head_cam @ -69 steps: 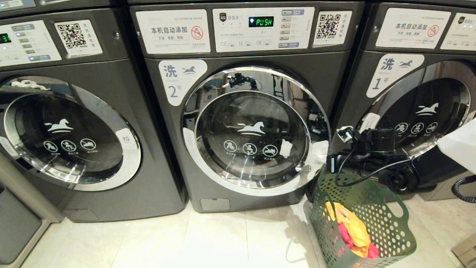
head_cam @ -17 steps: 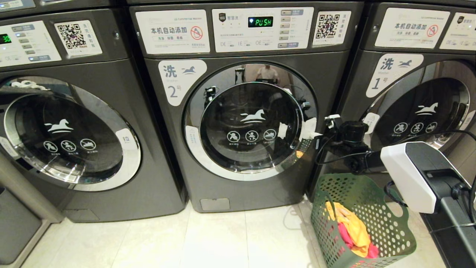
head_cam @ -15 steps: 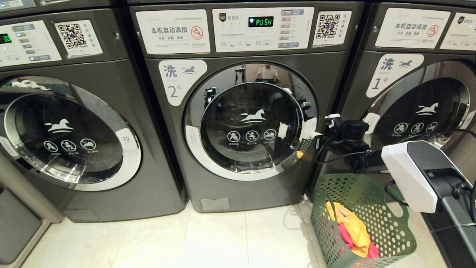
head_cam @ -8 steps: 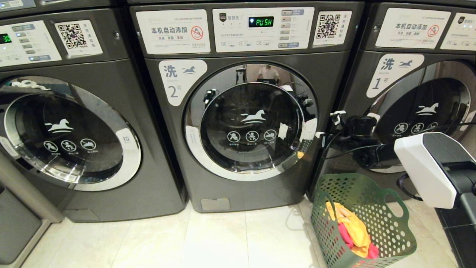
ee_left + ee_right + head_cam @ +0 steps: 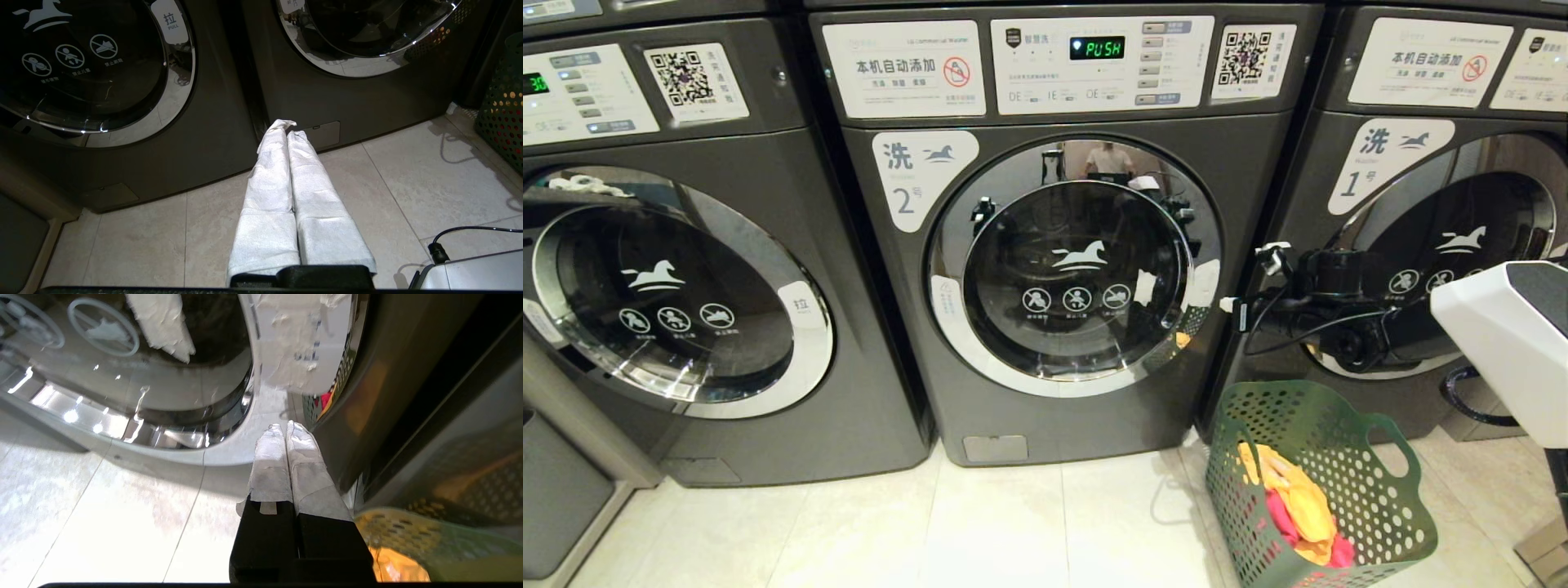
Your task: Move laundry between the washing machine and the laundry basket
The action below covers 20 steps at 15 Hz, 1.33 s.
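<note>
The middle washing machine (image 5: 1062, 425), marked 2, has its round glass door (image 5: 1078, 269) closed. A green perforated laundry basket (image 5: 1380, 506) stands on the floor at its lower right, holding yellow and pink laundry (image 5: 1298, 502). My right gripper (image 5: 1232, 309) hovers just right of the door's rim, above the basket. In the right wrist view this gripper (image 5: 285, 428) is shut and empty, with the door rim (image 5: 229, 453) beyond it and the basket (image 5: 429, 535) beside it. My left gripper (image 5: 286, 126) is shut and empty, low over the floor before the two machines.
Machine 2 is flanked by another machine with a closed door (image 5: 678, 302) on the left and by machine 1 (image 5: 1388, 163) on the right. The panel display (image 5: 1096, 47) reads PUSH. Pale tiled floor (image 5: 1013, 531) lies in front. The basket (image 5: 504, 102) edges into the left wrist view.
The middle machine's door, ajar several seconds ago, is now closed. Over the last second my right arm has drawn back to the right, away from the door's rim.
</note>
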{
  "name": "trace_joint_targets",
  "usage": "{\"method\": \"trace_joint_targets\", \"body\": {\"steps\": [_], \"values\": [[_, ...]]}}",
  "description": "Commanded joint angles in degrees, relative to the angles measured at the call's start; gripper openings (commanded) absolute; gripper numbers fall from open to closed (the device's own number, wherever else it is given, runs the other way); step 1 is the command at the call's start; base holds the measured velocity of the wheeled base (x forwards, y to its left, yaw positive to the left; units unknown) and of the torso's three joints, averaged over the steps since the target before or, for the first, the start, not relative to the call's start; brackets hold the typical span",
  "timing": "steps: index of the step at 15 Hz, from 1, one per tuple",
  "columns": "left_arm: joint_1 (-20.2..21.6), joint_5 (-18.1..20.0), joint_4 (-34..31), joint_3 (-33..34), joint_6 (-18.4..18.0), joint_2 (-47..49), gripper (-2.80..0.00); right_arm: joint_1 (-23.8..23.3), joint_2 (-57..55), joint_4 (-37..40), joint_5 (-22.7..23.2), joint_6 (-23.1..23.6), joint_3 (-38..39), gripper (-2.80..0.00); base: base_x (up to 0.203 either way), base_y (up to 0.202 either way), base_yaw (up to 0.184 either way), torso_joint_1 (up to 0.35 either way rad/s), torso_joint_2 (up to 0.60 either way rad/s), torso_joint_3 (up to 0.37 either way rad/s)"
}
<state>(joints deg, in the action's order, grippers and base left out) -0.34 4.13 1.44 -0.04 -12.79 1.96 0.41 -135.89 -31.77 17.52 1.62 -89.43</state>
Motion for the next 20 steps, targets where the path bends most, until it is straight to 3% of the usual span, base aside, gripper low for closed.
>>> {"method": "trace_joint_targets", "body": {"steps": [1,4,7,12,16,20], "values": [[-0.01,-0.09,-0.56,0.04,0.92,-1.96,-2.8,0.31,8.64,-0.21,0.33,1.36,8.53,-2.8,0.0,0.0,0.0,0.0,0.0,0.0],[-0.01,-0.18,-1.03,0.04,1.19,-1.96,-2.8,1.93,18.53,-0.28,-0.4,2.89,20.8,-2.8,0.0,0.0,0.0,0.0,0.0,0.0],[-0.01,-0.09,-1.26,0.04,1.28,-1.96,-2.8,3.03,28.27,-1.39,-4.79,3.53,32.54,-2.8,0.0,0.0,0.0,0.0,0.0,0.0],[-0.01,-0.18,-1.26,0.04,1.1,-1.96,-2.8,3.7,34.92,-8.62,-5.99,3.37,47.71,-2.8,0.0,0.0,0.0,0.0,0.0,0.0],[-0.01,-0.18,-1.17,0.04,1.1,-1.96,-2.8,3.72,34.91,-12.53,-4.86,3.39,50.58,-2.8,0.023,0.0,0.0,0.002,0.0,0.001],[-0.01,-0.18,-1.17,0.04,1.1,-1.96,-2.8,3.87,33.21,-12.81,-4.77,3.47,49.73,-2.8,0.192,0.0,-0.001,0.003,0.0,0.009]]}}
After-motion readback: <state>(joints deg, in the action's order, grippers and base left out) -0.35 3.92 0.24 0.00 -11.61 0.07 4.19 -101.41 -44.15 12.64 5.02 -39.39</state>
